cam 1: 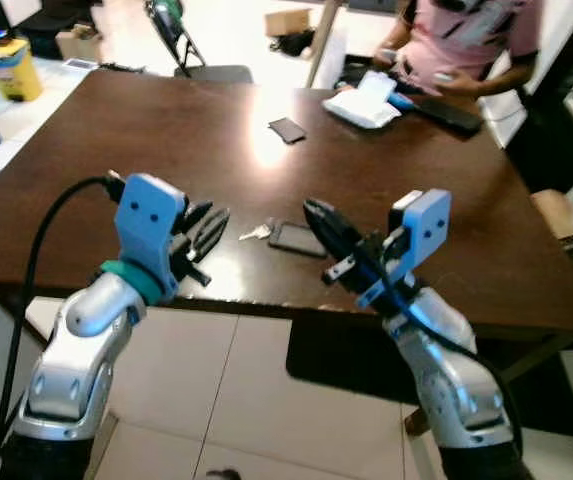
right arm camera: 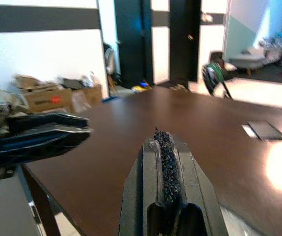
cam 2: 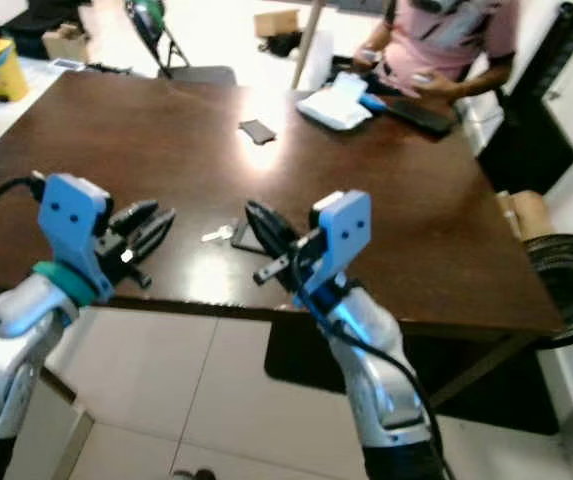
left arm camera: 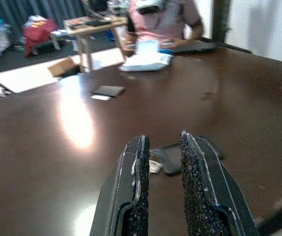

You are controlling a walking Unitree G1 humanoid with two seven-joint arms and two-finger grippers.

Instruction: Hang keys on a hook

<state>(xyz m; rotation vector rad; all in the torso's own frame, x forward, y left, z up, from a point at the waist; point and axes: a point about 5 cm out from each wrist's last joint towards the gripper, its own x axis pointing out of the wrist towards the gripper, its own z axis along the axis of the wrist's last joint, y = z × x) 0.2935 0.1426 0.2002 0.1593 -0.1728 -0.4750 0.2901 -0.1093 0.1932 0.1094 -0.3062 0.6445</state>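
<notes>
Left wrist view shows our left gripper narrowly parted and empty, aimed at the keys near the table's front edge, touching a dark phone. Our right gripper is pressed closed. Flat keys may skid away.

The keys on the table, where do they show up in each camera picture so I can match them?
Left eye view: keys near the table's front edge, touching the dark phone, between the two claws.
Right eye view: keys, left of the phone.
Left wrist view: keys between the left claw's fingers.
Right wrist view: no keys.
Shared landmark: the small dark card mid-table.
</notes>
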